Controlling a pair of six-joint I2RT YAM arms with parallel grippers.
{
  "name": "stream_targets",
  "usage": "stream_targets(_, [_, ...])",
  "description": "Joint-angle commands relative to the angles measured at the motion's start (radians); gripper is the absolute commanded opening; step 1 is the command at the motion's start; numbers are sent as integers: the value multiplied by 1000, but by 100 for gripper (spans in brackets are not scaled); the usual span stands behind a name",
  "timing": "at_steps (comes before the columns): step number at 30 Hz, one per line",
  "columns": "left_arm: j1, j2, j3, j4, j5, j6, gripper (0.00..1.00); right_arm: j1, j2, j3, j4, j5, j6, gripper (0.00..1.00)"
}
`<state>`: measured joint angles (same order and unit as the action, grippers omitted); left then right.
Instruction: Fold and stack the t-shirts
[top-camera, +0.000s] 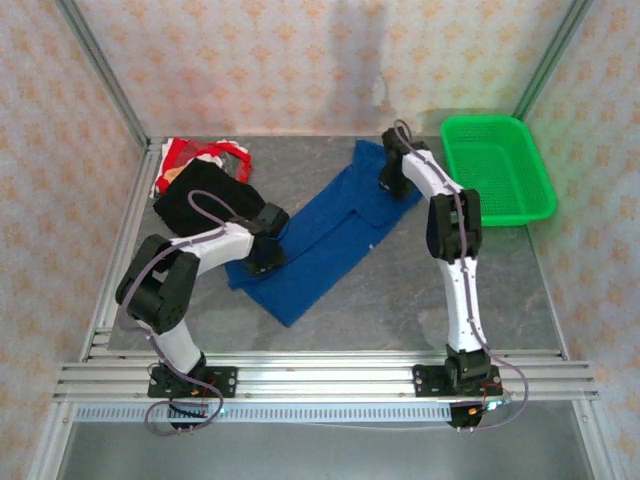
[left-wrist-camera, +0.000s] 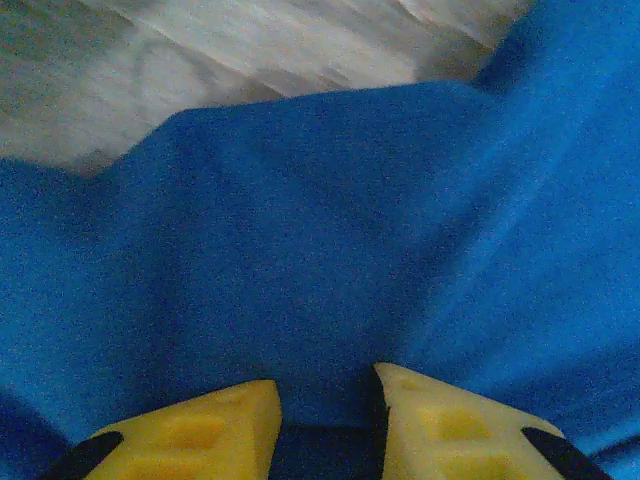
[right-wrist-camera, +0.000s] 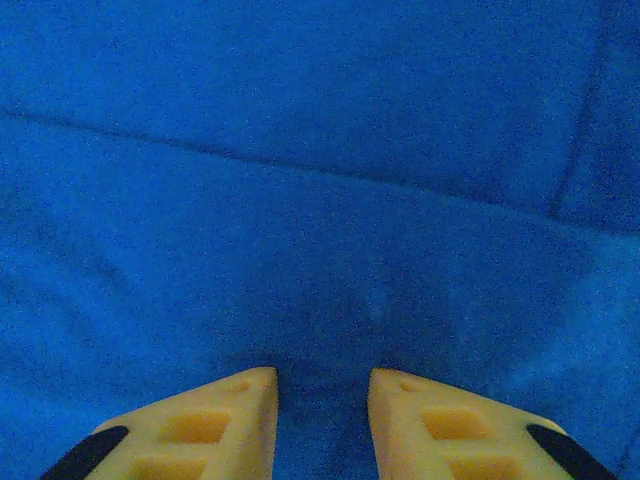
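Observation:
The royal blue t-shirt (top-camera: 320, 235) lies diagonally across the middle of the grey table (top-camera: 400, 290), folded into a long strip. My left gripper (top-camera: 265, 262) is at its near-left edge. In the left wrist view the gripper (left-wrist-camera: 327, 390) is part open over the blue cloth (left-wrist-camera: 330, 250), with a gap between the yellow fingertips (left-wrist-camera: 230, 420). My right gripper (top-camera: 390, 185) is at the shirt's far right end. In the right wrist view that gripper (right-wrist-camera: 322, 385) is part open over blue cloth (right-wrist-camera: 320, 200). A black t-shirt (top-camera: 200, 205) and a red-patterned one (top-camera: 190, 155) lie at the back left.
A green plastic basket (top-camera: 495, 165) stands at the back right corner. Metal frame posts and papered walls close in the table on three sides. Bare grey table (left-wrist-camera: 250, 50) shows beyond the blue cloth in the left wrist view.

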<state>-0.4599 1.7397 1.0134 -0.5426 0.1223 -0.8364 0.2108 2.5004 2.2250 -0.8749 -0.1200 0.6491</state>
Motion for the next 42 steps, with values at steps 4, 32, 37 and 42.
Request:
stream_targets(4, [-117,150,137,-98,154,-194,33,-40,352,516,-112,-149,-89,35])
stream_targets(32, [-13,-7,141,-10,353,68,62,189,-890,-1122,394,-331,137,60])
stream_targets(37, [-15,-4,11,120,399,18,56,284,-978,-1321,482,-333,220,58])
stream_targets(42, [-41,-54,-143,206,376,-37,55,291,-1103,-1426,378,-257,228,56])
